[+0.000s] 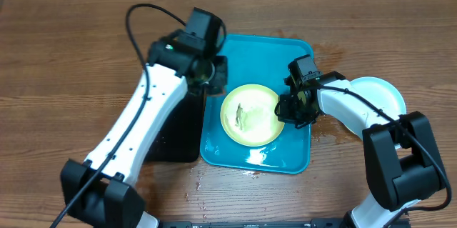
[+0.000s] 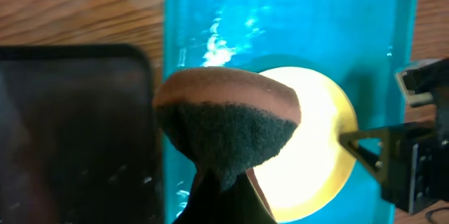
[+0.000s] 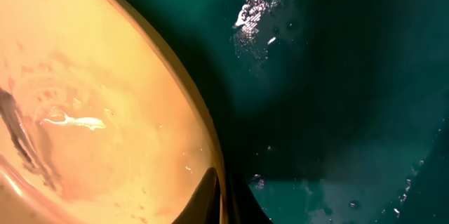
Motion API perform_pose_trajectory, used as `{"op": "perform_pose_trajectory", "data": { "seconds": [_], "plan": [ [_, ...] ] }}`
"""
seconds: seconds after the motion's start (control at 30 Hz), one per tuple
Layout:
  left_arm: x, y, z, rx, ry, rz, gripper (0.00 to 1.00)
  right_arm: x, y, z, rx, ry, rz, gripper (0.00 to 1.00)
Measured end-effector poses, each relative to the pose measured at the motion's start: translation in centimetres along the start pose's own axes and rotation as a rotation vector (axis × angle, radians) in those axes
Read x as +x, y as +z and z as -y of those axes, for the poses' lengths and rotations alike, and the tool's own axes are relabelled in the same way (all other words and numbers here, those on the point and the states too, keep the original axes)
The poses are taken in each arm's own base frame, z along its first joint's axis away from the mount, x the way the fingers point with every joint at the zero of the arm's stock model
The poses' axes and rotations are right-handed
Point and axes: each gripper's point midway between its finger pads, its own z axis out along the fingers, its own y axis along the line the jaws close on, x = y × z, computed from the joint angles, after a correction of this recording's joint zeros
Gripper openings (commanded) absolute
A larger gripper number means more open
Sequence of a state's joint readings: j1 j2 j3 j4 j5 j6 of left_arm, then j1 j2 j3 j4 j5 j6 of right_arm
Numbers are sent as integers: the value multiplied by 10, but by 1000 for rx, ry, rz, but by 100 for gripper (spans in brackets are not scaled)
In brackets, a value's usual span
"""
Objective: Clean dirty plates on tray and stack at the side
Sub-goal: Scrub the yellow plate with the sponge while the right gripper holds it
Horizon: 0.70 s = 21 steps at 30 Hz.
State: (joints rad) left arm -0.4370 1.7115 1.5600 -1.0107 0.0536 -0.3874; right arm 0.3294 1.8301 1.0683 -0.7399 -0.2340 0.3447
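Sponge (image 2: 224, 120) clamped in left gripper (image 2: 226, 197) — right gripper (image 3: 226, 197) pinches the rim of yellow plate (image 3: 105, 62).

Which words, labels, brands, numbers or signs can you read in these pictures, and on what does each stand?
None: no text can be read in any view.
The tray, the yellow-green plate, the sponge and the black tray carry no lettering or signs, and nothing else in view does either.
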Motion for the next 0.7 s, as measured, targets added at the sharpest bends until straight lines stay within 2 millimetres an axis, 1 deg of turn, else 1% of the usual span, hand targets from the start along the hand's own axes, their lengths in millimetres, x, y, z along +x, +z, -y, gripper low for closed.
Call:
{"op": "perform_pose_trajectory", "data": {
  "seconds": [0.1, 0.23, 0.27, 0.33, 0.37, 0.43, 0.47, 0.5, 0.57, 0.6, 0.7],
  "plan": [
    [3, 26, 20, 43, 3, -20, 4, 0, 0, 0, -1, 9, -1, 4],
    [17, 76, 49, 101, -9, -95, 4, 0, 0, 0, -1, 15, 0, 4],
    [21, 92, 58, 120, -14, -116, 4, 0, 0, 0, -1, 16, -1, 4],
    [34, 121, 71, 149, -26, -168, 4, 0, 0, 0, -1, 18, -1, 4],
    [43, 136, 77, 162, -33, -203, 4, 0, 0, 0, -1, 18, -1, 4],
    [62, 159, 84, 174, -52, -269, 4, 0, 0, 0, -1, 18, -1, 4],
    [67, 166, 86, 178, -60, -287, 4, 0, 0, 0, 2, 18, 0, 4],
    [69, 168, 87, 178, -68, -296, 4, 0, 0, 0, 2, 18, -1, 4],
    [70, 166, 83, 165, -89, -309, 4, 1, 0, 0, 3, 18, -2, 4],
    [70, 165, 80, 149, -96, -314, 4, 1, 0, 0, 3, 19, -2, 4],
    [74, 161, 60, 46, -110, -330, 4, 0, 0, -2, -5, 15, 0, 4]
  ]
}}
